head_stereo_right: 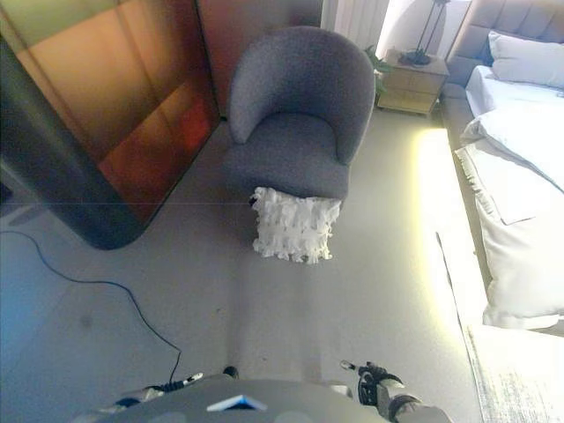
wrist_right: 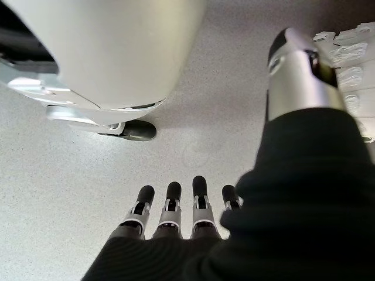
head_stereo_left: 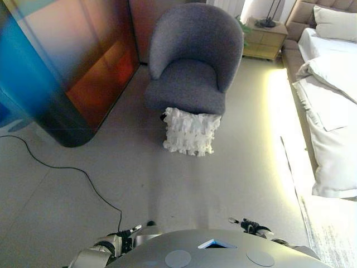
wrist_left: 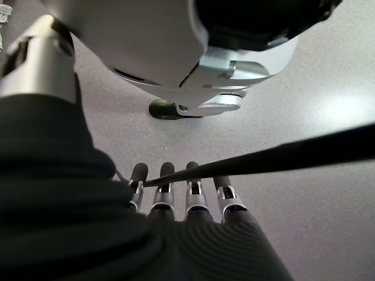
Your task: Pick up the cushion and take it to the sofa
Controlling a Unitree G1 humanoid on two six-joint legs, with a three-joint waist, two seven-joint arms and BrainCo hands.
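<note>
A white ruffled cushion (head_stereo_left: 191,131) stands on the floor, leaning against the front of a grey armchair (head_stereo_left: 192,61). It also shows in the right eye view (head_stereo_right: 293,226). My left hand (wrist_left: 184,196) hangs low by my side with straight fingers and holds nothing. My right hand (wrist_right: 176,213) also hangs low with straight fingers and holds nothing; a corner of the cushion (wrist_right: 354,70) shows past it. Both hands are far from the cushion.
A dark rounded cabinet (head_stereo_left: 67,72) stands at the left. A black cable (head_stereo_left: 72,170) runs across the floor at the left. A bed with white bedding (head_stereo_left: 329,95) lies along the right. A wooden nightstand (head_stereo_left: 265,38) stands at the back.
</note>
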